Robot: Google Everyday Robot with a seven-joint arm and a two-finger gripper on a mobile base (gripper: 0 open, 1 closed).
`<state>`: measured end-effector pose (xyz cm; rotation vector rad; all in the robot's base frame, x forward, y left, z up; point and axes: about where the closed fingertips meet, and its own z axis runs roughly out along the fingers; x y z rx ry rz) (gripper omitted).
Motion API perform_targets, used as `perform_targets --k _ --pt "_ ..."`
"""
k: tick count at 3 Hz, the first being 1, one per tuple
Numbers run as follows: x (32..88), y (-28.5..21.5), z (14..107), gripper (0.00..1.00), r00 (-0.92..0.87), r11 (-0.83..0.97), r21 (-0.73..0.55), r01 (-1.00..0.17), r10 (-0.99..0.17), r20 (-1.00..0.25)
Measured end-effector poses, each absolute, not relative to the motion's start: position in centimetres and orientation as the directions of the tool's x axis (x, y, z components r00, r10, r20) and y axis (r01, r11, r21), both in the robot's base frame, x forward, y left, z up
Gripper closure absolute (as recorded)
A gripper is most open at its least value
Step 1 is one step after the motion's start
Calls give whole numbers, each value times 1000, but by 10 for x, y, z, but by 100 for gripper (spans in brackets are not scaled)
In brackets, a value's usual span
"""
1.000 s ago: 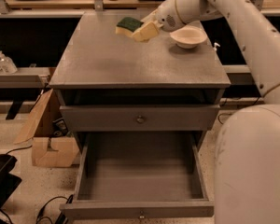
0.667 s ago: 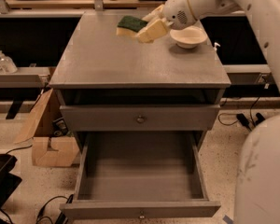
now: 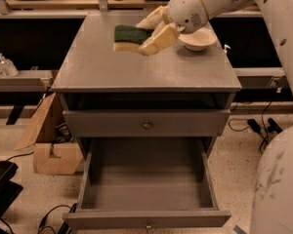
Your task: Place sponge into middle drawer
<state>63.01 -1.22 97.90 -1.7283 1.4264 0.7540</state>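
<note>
Compared with a second ago, the sponge (image 3: 129, 36) and the fingers holding it sit slightly further left and lower in the frame, and the robot's white body fills less of the lower right corner. From the upper right corner the white arm (image 3: 263, 4) reaches leftward over the back of the grey cabinet top (image 3: 136, 72), its rounded wrist just above the cream bowl (image 3: 198, 39). At the wrist's left end the gripper (image 3: 140, 39) points toward the lower left, with its two cream fingers (image 3: 158, 39) closed on the sponge's right end. Dark green face up and pale yellow body below, the sponge sticks out to the left of the fingers, over the rear centre of the top; its underside is clear of the surface. Directly below, at the bottom of the frame, the middle drawer (image 3: 146, 189) stands pulled out, well apart from the sponge. Just above it, the upper drawer front (image 3: 112, 123) is closed.
</note>
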Motion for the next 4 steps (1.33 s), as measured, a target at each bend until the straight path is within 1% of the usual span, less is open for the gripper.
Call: perform_targets --k 1,2,3,4 --pt "620 -13 973 100 216 -135 -170 -976 -539 -814" --pt "622 -12 974 100 214 -130 -171 -977 -538 -815" --pt "620 -8 960 100 189 -118 -148 -982 -555 -810" --pt "598 -13 963 100 161 -45 -163 -986 -550 -820"
